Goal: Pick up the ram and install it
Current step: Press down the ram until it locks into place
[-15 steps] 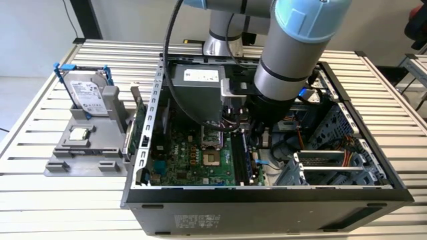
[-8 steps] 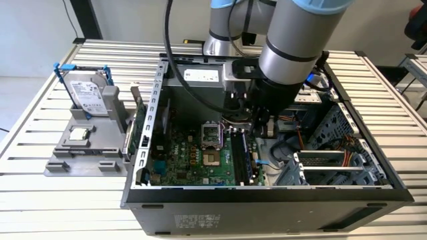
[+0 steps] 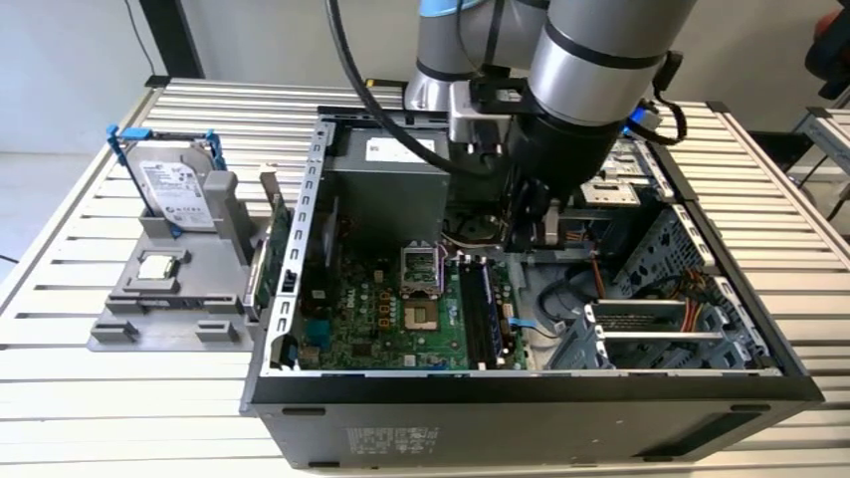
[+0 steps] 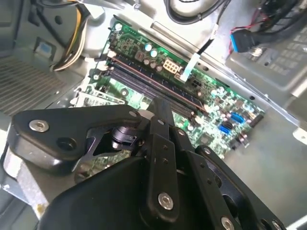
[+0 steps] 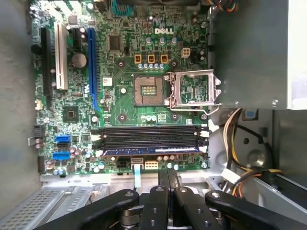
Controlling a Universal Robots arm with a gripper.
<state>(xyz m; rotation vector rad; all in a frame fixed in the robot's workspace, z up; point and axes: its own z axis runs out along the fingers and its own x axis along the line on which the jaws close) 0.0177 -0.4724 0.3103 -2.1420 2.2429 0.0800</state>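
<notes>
The ram [image 3: 273, 249] is a thin stick standing on edge in one of the motherboard's memory slots, inside the computer case. My gripper [image 3: 525, 224] hangs inside the open case, close to the ram. It hovers above the motherboard's long black memory slots [image 3: 479, 309]. In both wrist views the gripper [image 5: 167, 171] [image 4: 160, 103] is shut with nothing between its fingers. The slots [image 5: 148, 136] [image 4: 153, 88] lie just beyond the fingertips. The slot nearest them carries a long bluish strip [image 5: 151, 151]; it is the seated ram.
A silver hard drive [image 3: 173, 184] with blue rails stands in the holder, a small square processor chip [image 3: 157, 266] in front of it. Inside the case [image 3: 531, 393] are the open processor socket [image 5: 146, 90], a metal drive cage [image 3: 651, 329] and loose cables [image 5: 235, 139].
</notes>
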